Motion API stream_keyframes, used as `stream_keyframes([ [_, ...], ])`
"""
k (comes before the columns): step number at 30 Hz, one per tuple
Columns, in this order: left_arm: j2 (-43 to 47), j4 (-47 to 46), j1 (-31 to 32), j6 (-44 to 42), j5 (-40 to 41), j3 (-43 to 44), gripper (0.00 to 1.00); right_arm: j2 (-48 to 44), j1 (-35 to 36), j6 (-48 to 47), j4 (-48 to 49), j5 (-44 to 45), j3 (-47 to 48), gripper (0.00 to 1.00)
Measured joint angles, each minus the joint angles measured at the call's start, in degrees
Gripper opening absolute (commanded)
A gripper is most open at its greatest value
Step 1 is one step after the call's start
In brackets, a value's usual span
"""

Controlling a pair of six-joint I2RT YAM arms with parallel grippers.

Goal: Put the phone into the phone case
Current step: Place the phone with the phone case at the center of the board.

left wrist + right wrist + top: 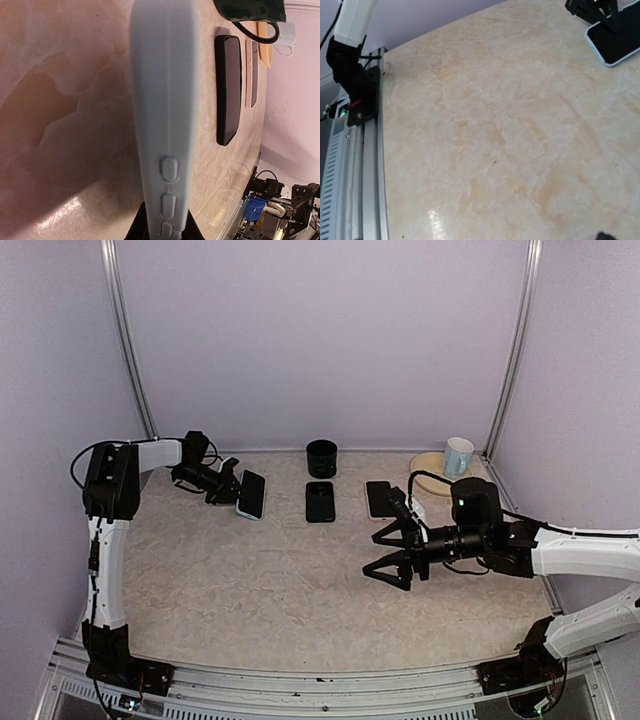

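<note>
My left gripper (233, 486) is shut on the long edge of a light-blue phone case (251, 495) at the back left of the table. In the left wrist view the case's side with its moulded buttons (165, 125) runs up from between my gripper (167, 229). The right wrist view shows a black face inside the case's blue rim (616, 42); whether that is a phone I cannot tell. A bare black phone (320, 501) lies flat at the back centre, also in the left wrist view (228, 90). My right gripper (370, 557) hovers open over the table's right half, holding nothing.
A dark slab with a pinkish rim (379, 498) lies right of the black phone. A black cup (321, 457) stands behind the phone. A plate (428, 478) with a pale mug (458, 455) sits at the back right corner. Metal frame posts and purple walls enclose the table.
</note>
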State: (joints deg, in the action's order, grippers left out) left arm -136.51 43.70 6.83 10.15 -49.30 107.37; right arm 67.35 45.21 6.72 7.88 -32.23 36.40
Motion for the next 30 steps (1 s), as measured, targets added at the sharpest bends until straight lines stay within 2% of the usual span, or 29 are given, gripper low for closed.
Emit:
stream_keyframes([
  [9,-1.0,0.5,-0.6,0.7,0.4,1.6,0.20,0.0,0.0,0.3,1.0,0.0,-0.2,1.00],
  [30,-1.3,0.7,-2.1,1.8,3.5,3.7,0.25,0.0,0.0,0.5,1.5,-0.1,-0.7,1.00],
])
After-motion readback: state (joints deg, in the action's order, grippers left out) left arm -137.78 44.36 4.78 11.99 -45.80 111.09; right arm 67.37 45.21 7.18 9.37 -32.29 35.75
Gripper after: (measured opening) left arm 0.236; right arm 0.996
